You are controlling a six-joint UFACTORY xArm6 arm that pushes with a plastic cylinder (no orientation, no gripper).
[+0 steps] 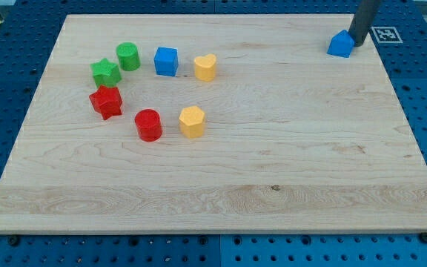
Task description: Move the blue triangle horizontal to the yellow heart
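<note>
**Blue triangle at the far right corner, tip touching it**

Nearest the view's bottom, the board [221,200] is bare wood. Farther up on the view's left sits a loose ring of blocks: red cylinder [148,124] and yellow hexagon [192,121], then red star [106,101], green star [105,72], green cylinder [128,56], blue cube [166,61] and yellow heart [205,67].

Farthest away, at the view's top right, the blue triangle [340,44] lies well apart from the heart. My tip [357,43] stands just at its right side, seemingly touching; being a plain rod, it has nothing to open or close.

The triangle looks small, light and rigid, likely to slide easily on smooth wood and to spin if pushed off-centre. There is no gripping it; I would press squarely on the middle of its right face and drive it leftward and slightly down to the heart's row.
</note>
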